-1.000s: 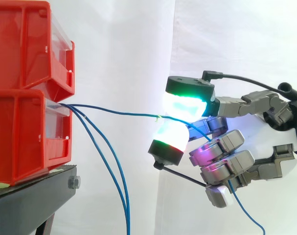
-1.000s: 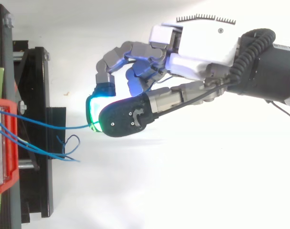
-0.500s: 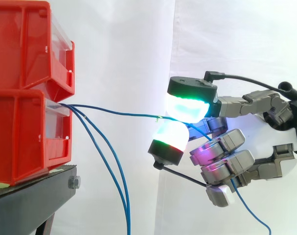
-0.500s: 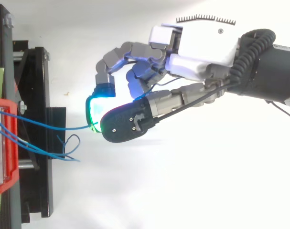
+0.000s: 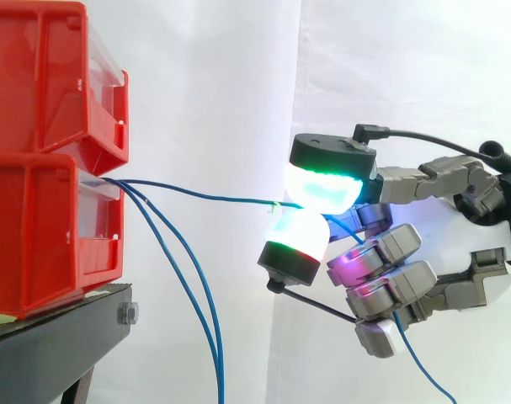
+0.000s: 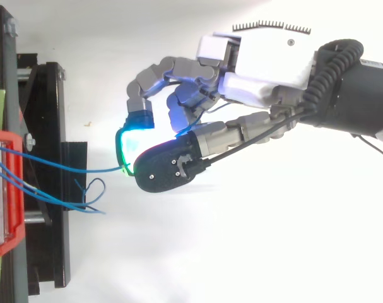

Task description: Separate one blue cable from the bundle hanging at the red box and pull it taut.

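Note:
One blue cable (image 5: 196,194) runs nearly level from the lower red box (image 5: 45,227) to my hand (image 5: 390,252), stretched almost straight. My hand pinches it between a green-glowing thumb pad (image 5: 322,185) above and a finger pad (image 5: 295,231) below; its loose end trails down past the hand (image 5: 423,370). Two other blue cables (image 5: 192,303) hang from the same box and droop downward. In the top view the pinched blue cable (image 6: 71,168) leaves the box (image 6: 5,189) and meets my hand (image 6: 178,158) at the glowing pads.
A second red box (image 5: 45,76) is stacked on the lower one. Both rest on a black stand (image 5: 53,337), before a white curtain. From above, the hanging cables loop beside the black stand (image 6: 52,158).
The thumb pad has shifted slightly to the right and down, and the hand has edged away from the box. The pinch on the cable holds.

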Motion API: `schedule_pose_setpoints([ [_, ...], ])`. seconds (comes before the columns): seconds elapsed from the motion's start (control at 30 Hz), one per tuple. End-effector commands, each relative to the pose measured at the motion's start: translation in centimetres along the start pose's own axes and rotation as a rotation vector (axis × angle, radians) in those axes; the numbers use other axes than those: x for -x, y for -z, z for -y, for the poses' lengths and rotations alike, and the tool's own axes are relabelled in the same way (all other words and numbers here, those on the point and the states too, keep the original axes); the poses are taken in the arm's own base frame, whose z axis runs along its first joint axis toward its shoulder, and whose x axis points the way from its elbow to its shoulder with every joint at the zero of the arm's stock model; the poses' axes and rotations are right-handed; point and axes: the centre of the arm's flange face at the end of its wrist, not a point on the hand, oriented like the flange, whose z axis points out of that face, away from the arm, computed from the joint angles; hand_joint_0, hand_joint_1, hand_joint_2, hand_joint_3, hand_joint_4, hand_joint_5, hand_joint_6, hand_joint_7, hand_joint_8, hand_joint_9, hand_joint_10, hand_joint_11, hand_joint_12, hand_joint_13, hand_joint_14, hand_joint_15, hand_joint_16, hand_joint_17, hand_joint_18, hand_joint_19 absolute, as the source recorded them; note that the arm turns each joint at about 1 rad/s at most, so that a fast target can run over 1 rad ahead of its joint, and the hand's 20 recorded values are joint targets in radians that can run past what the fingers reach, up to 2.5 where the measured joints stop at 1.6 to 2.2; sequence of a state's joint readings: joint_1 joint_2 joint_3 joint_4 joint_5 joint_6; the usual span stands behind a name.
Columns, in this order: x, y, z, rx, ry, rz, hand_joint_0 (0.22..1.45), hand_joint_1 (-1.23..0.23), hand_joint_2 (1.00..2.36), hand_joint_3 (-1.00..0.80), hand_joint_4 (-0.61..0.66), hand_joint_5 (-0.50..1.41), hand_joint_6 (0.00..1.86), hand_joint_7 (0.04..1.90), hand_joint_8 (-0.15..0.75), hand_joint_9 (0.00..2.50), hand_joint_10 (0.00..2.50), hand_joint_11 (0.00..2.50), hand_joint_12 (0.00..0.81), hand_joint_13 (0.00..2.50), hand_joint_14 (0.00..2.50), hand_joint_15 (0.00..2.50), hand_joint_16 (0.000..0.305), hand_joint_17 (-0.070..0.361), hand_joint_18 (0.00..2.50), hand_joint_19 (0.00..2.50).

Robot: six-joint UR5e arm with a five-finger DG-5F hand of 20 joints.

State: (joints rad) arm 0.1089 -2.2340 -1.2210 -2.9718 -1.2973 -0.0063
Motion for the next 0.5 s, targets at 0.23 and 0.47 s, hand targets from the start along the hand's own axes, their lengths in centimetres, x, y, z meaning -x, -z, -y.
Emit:
schedule_pose_setpoints([
  [0.23,0.07,0.06,0.02,-0.005,0.012,0.006,0.70,-0.82,1.02,-0.24,-0.02,-0.20,0.89,1.26,0.311,0.75,1.35,1.45,0.388,0.90,1.00,1.56,0.048,0.109,0.93,0.97],
  [0.47,0.04,0.05,0.01,-0.004,0.013,0.003,0.69,-0.81,1.02,-0.23,-0.02,-0.20,0.90,1.25,0.314,0.75,1.37,1.44,0.385,0.90,1.00,1.56,0.048,0.108,0.93,0.97],
])
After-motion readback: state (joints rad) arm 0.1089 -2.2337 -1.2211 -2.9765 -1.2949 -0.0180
